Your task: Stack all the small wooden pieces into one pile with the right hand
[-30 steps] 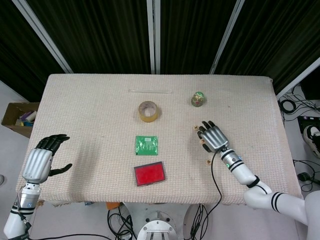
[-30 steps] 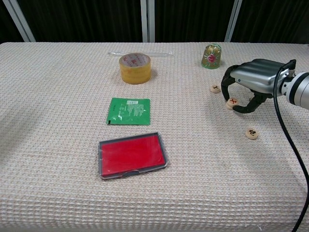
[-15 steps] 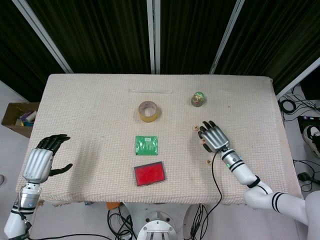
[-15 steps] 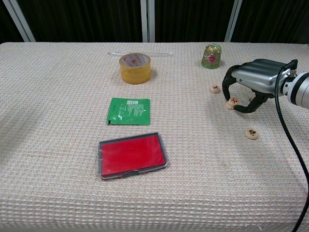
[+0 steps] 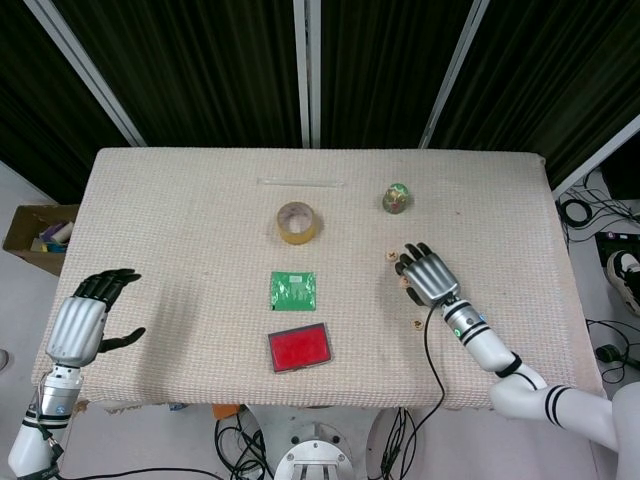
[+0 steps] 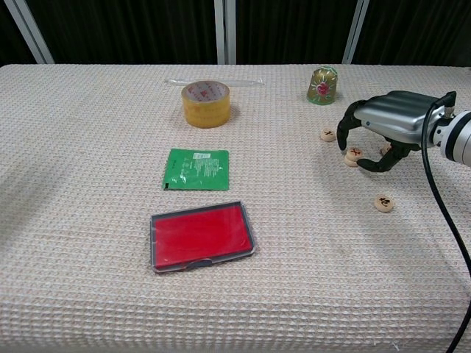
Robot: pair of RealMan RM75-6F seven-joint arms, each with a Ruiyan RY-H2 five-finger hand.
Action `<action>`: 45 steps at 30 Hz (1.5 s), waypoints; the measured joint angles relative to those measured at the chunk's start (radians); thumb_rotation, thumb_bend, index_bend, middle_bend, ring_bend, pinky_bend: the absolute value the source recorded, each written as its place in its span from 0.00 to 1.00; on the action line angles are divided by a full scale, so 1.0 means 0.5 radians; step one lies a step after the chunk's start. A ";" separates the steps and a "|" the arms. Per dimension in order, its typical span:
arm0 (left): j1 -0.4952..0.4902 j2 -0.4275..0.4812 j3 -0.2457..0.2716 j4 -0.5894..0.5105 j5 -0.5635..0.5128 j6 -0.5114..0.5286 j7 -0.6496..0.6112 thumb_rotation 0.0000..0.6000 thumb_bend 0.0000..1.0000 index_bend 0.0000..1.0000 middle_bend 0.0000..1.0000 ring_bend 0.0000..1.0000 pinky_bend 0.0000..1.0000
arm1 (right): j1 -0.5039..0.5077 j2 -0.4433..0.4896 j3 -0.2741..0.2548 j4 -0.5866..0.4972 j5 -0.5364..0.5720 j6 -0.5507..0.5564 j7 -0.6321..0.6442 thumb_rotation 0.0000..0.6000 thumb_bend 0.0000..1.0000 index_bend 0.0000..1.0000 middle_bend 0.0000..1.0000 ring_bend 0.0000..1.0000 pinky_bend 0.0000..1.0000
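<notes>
Nearest to the robot, at about four o'clock on the table [image 6: 88, 294], one small wooden piece [image 6: 383, 203] lies alone on the cloth, apart from the others. A little further, at about three o'clock, the right hand [image 6: 388, 121] arches over a second piece with a red mark [image 6: 354, 156]. Its fingertips [image 6: 366, 165] curl down around this piece, and the piece rests on top of a third one, the fingers opening off it. A fourth piece [image 6: 328, 135] lies just beside the hand, at about ten o'clock from it. A pale edge shows behind the fingers; whether it is a fifth piece I cannot say.

To do this step well, I judge the hand needs to open and draw away without knocking the marked piece off the one beneath. The pieces are small and round, so a tilted one may slide off, and the curled fingers may push the neighbour away.

The left hand [image 5: 88, 325] hangs with fingers apart and holds nothing, at the eight o'clock corner.

Furthest, at about one o'clock, a small green ornament [image 6: 322, 85] stands near the work area, and the arm should keep away from it.
</notes>
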 measured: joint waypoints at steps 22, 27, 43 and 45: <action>0.012 0.014 0.006 -0.033 0.021 0.022 0.028 1.00 0.00 0.22 0.20 0.18 0.23 | -0.166 0.181 -0.088 -0.269 -0.097 0.227 -0.013 1.00 0.28 0.38 0.27 0.09 0.16; 0.024 0.019 0.010 -0.040 0.016 0.030 0.034 1.00 0.00 0.22 0.20 0.18 0.23 | -0.276 0.278 -0.234 -0.399 -0.346 0.425 0.070 1.00 0.23 0.42 0.27 0.09 0.16; 0.027 0.020 0.009 -0.072 0.028 0.034 0.065 1.00 0.00 0.22 0.20 0.18 0.23 | -0.366 0.196 -0.319 -0.259 -0.526 0.435 0.132 1.00 0.26 0.42 0.27 0.09 0.15; 0.028 0.021 0.010 -0.071 0.027 0.034 0.064 1.00 0.00 0.22 0.20 0.18 0.23 | -0.352 0.186 -0.302 -0.248 -0.524 0.416 0.134 1.00 0.26 0.42 0.27 0.09 0.14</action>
